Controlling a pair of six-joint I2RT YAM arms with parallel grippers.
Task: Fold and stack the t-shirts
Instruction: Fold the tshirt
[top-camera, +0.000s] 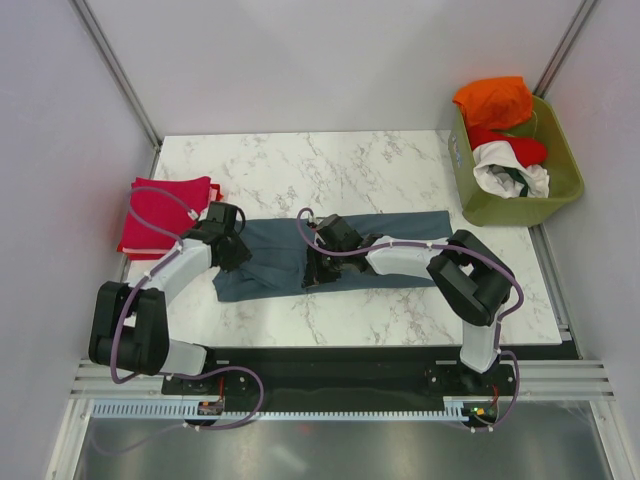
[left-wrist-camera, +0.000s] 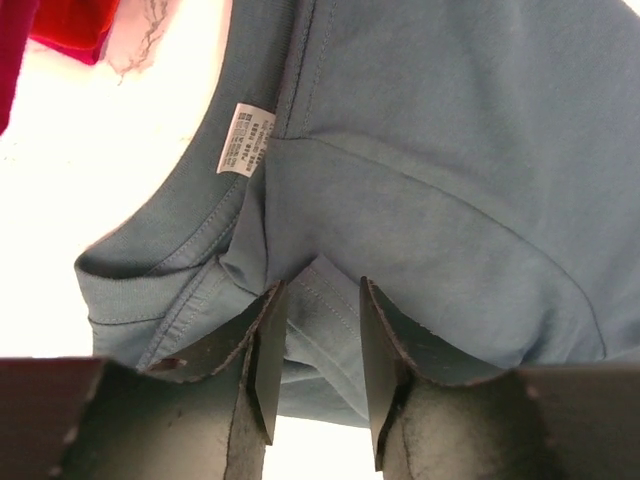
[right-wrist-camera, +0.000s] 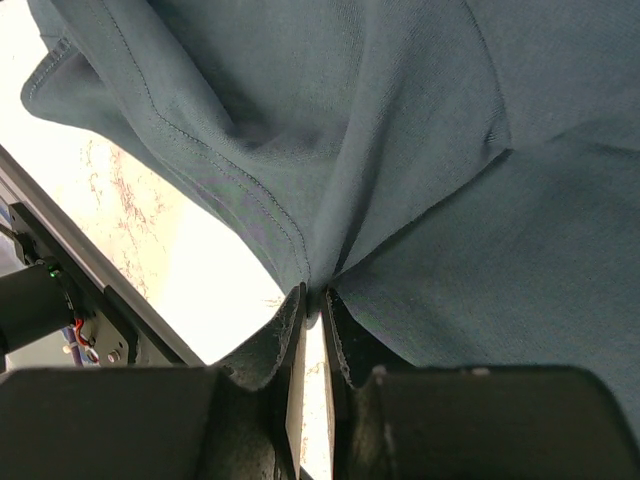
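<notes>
1. The right gripper (right-wrist-camera: 313, 300) is clenched on a pinch of the slate-blue t-shirt (top-camera: 270, 268), beside a stitched hem. Creases fan out from its tips.
2. The left gripper (left-wrist-camera: 318, 340) sits at the collar end, near the neck label (left-wrist-camera: 245, 138). Its jaws stand apart with a fold between them, and I cannot tell whether they bite.
3. The shirt lies lengthwise across the marble table (top-camera: 330, 170), collar toward 9 o'clock.
4. A folded crimson t-shirt (top-camera: 160, 215) lies at 9 o'clock, and the olive basket (top-camera: 562, 188) of unfolded tees stands at 2 o'clock.
5. The blue tee's fold seems underway. Next, both arms likely need to lift evenly and carry the held edge across, so that the layers land square.
</notes>
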